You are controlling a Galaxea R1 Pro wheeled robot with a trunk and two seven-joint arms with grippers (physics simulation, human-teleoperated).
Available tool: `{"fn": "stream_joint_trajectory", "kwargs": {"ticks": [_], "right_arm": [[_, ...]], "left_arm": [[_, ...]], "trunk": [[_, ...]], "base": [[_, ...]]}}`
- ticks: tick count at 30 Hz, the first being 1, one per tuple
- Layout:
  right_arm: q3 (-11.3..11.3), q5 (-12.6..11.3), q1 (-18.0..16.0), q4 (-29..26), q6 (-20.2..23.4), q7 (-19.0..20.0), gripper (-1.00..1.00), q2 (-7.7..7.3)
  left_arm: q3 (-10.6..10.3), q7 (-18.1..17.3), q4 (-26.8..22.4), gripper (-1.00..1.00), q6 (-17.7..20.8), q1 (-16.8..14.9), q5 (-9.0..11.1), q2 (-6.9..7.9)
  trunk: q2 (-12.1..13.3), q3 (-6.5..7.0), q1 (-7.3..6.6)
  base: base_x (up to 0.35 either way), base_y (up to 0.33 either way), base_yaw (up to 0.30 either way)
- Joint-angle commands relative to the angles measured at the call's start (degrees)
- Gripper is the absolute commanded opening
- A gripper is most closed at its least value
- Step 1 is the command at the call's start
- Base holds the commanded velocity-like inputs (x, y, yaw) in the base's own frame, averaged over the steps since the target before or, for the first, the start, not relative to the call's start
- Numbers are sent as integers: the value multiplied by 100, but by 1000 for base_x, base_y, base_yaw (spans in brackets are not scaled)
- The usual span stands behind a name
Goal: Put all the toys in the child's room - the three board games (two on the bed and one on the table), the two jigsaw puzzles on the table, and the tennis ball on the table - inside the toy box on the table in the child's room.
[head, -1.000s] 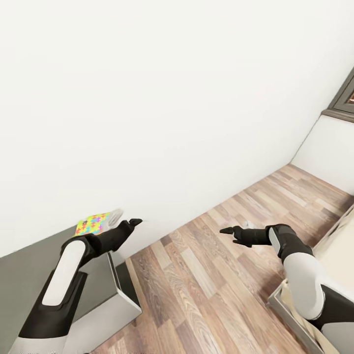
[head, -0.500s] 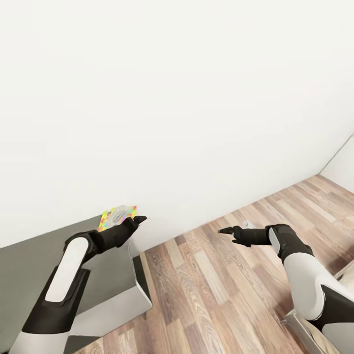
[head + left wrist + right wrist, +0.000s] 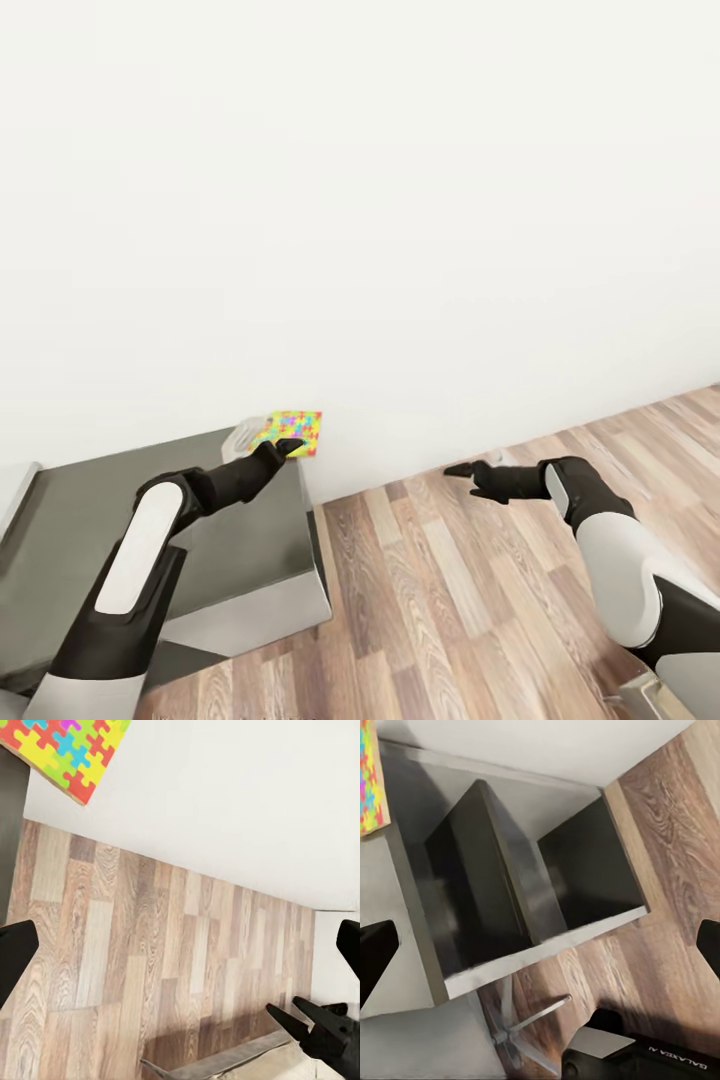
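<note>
The one readable marking is the word "GALAXEA" in small white capitals on a dark robot part (image 3: 660, 1066) in the right wrist view; the letters are upside down. The head and left wrist views carry no legible lettering.

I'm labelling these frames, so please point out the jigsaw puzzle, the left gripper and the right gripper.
jigsaw puzzle (image 3: 292, 430), head view, middle of its coloured top face.
left gripper (image 3: 290, 446), head view, between its fingertips.
right gripper (image 3: 458, 468), head view, between its fingertips.
</note>
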Motion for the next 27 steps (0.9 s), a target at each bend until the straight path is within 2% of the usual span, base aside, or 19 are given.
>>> {"fn": "stream_joint_trajectory", "kwargs": {"ticks": [1,2,6,10,13,19,27], "right_arm": [[-47,57,-12,41,27,48,100,2],[-47,57,-12,41,27,48,100,2],[-56,33,-28,153,19,56,100,-12],[-59,20,-31,179,19,91,100,-23],[-58,11,-35,198,14,325,100,-55],[-51,39,-31,189,0,795,100,-106],[-47,55,-30,196,-5,1001,100,-146]], "left_arm": [[-2,52,-4,100,-3,-8,111,-8],[-2,52,-4,100,-3,-8,111,-8],[6,40,-2,100,-5,-15,441,-27],[8,31,-2,100,-6,-16,562,-26],[2,13,-2,100,-5,-14,667,-22],[-24,-18,-2,100,-1,3,741,0],[-32,-20,-2,100,1,28,749,22]], "trunk": [[-11,-10,3],[-11,-10,3],[-11,-10,3],[-11,-10,3],[-11,-10,3],[-11,-10,3],[-11,-10,3]], "base": [[0,0,299],[0,0,299],[0,0,300],[0,0,300],[0,0,300],[0,-1,285],[0,-138,142]]}}
